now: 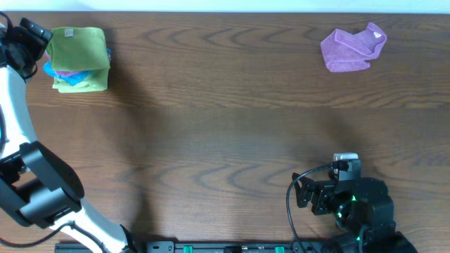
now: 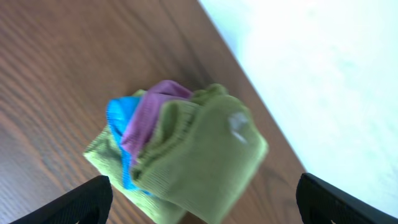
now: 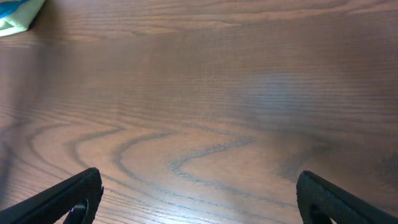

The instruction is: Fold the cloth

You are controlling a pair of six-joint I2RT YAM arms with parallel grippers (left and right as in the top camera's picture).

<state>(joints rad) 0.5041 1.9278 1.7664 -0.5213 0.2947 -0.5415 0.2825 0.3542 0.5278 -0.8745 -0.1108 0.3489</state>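
The cloth (image 1: 79, 46) is lime green with a small white tag. It lies folded on top of a small pile at the table's far left corner. In the left wrist view the cloth (image 2: 205, 155) fills the middle, tag upward. My left gripper (image 1: 42, 43) is at the pile's left side. It is open (image 2: 202, 208), its black fingers (image 2: 78, 200) wide apart on either side of the cloth and holding nothing. My right gripper (image 1: 302, 195) rests near the front right. It is open (image 3: 199, 199) over bare wood.
Under the green cloth lie a purple cloth (image 2: 152, 109), a blue cloth (image 2: 118, 121) and a paler yellow-green cloth (image 1: 83, 84). A crumpled purple cloth (image 1: 351, 49) sits at the far right. The table's far edge (image 2: 261, 106) runs just behind the pile.
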